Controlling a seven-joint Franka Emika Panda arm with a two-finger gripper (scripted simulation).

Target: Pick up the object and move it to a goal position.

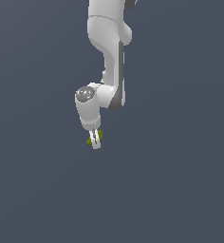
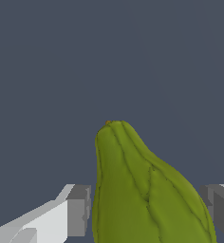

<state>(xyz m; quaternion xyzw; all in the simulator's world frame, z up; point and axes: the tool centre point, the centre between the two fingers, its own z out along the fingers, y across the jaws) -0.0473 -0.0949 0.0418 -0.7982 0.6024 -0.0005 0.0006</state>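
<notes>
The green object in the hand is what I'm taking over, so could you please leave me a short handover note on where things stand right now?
Hand: its fingers sit on either side of the green object. In the wrist view, small gaps show between each pad and the object, so I cannot confirm a firm grip.
Object: between the fingers, at the arm's lower end; whether it rests on the surface or is lifted cannot be told.
Done: hand positioned around the object.
Left: confirm the grasp, then carry it to the goal. No goal marker is visible in either view.
</notes>
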